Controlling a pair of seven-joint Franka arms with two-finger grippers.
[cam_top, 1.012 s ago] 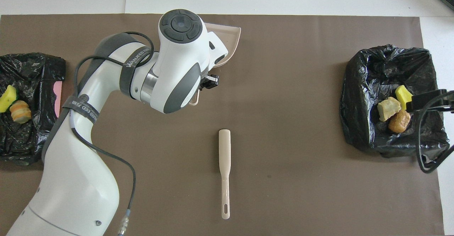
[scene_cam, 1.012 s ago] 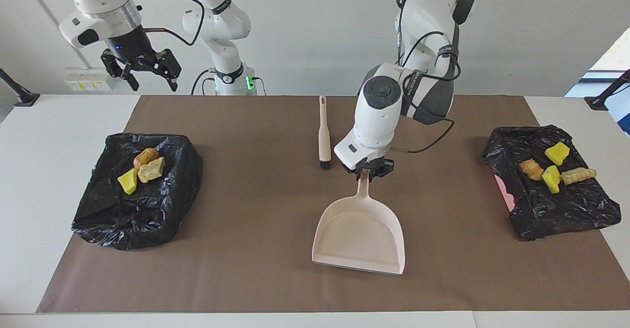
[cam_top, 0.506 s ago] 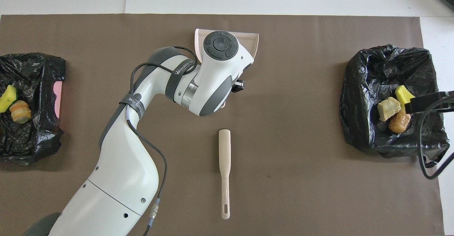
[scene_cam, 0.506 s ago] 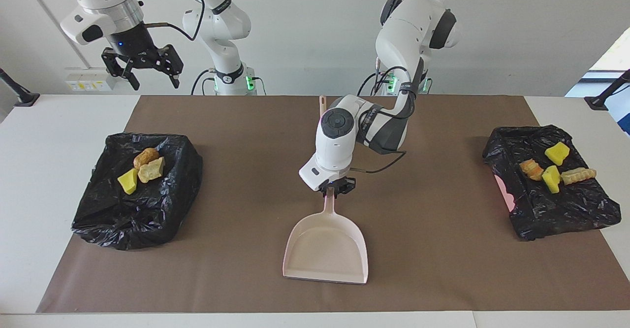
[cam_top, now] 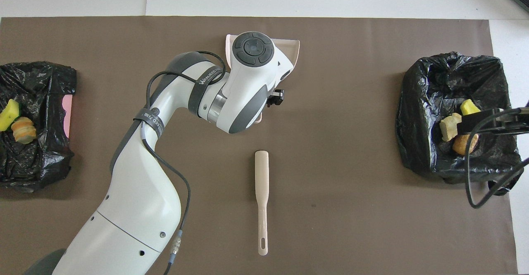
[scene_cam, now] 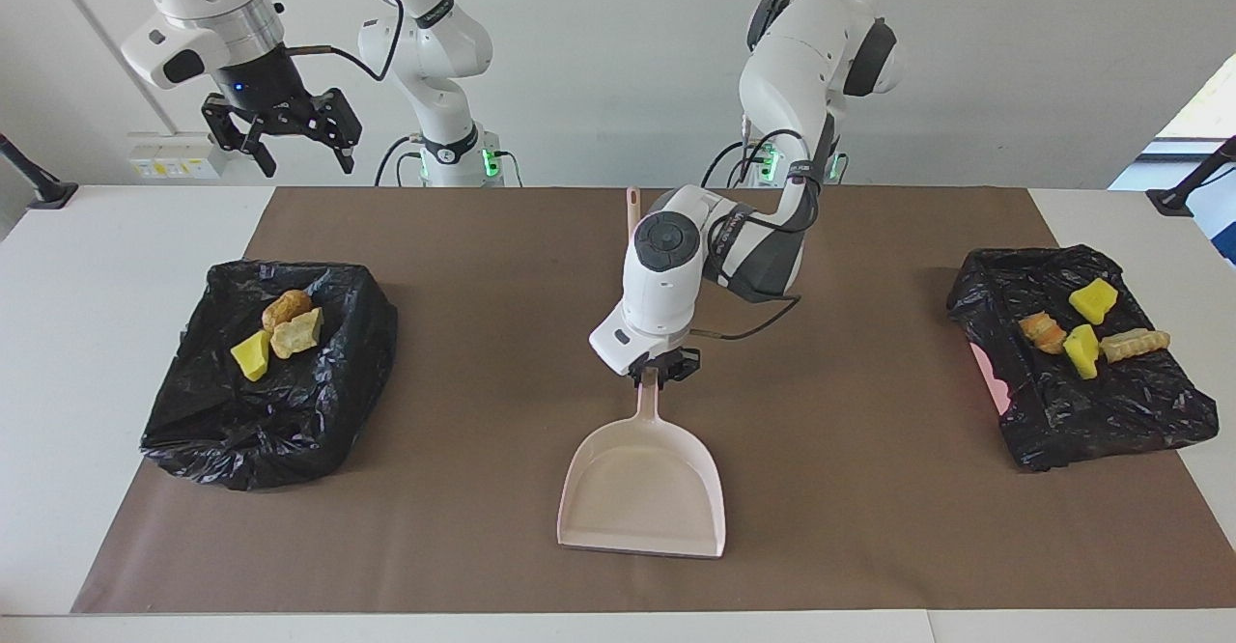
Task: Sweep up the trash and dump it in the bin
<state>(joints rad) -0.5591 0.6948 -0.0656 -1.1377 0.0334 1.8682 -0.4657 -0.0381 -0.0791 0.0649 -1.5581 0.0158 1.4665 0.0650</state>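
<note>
Currently the desk (scene_cam: 58,334) carries two black-lined bins (scene_cam: 270,373), and all the trash (scene_cam: 275,329) lies in them, so sweeping and dumping appear complete. Empty dustpan (scene_cam: 642,489) rests mid-desk, brush (cam_top: 261,192) nearer the robots. Left tool (scene_cam: 663,370) straddles its handle, opening to release it. Right tool (scene_cam: 280,131) hangs released, waiting.

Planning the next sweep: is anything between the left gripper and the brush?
Nothing visible. The left gripper sits at the pink dustpan's handle; the brush lies on bare mat nearer the robots.
</note>
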